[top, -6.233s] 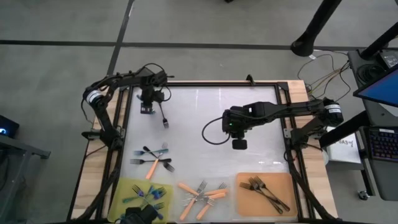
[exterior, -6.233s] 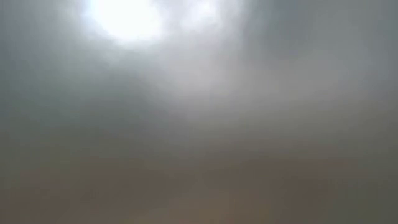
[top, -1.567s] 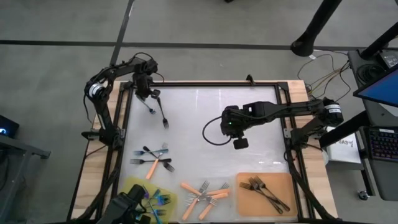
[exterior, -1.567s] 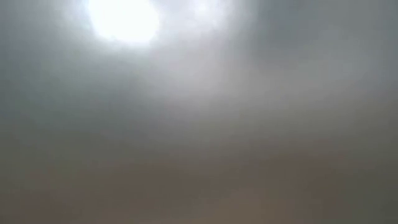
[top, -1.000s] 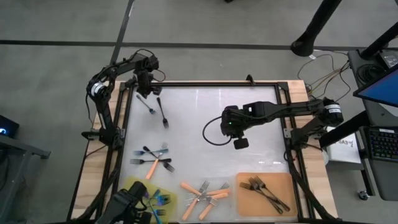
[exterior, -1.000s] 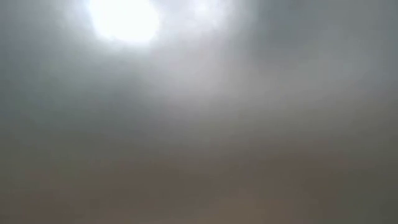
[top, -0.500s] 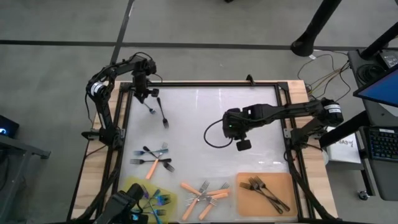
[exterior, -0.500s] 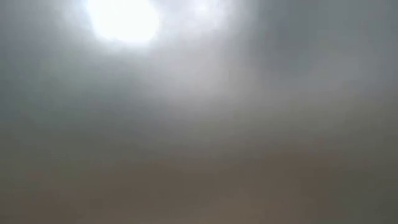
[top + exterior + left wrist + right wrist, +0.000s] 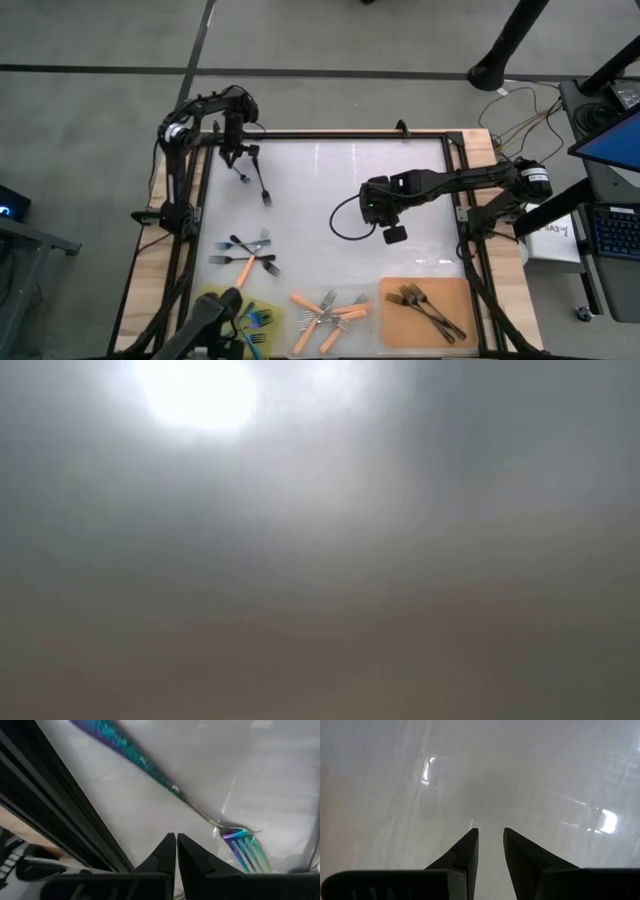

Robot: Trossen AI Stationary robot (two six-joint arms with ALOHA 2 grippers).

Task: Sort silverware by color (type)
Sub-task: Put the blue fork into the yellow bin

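Upper left of the high view, we see the left pincer (image 9: 240, 152), clenched empty, above the iridescent blue-teal fork (image 9: 242, 175); its long axis runs diagonally, right pincer (image 9: 394, 235) farther off.

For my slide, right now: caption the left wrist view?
Left end effector shut and empty above an iridescent fork on the white table.

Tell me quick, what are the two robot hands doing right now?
Left gripper: shut, holding nothing, just above the white tabletop beside an iridescent fork.
Right gripper: open a little, empty, over the bare middle of the tabletop.
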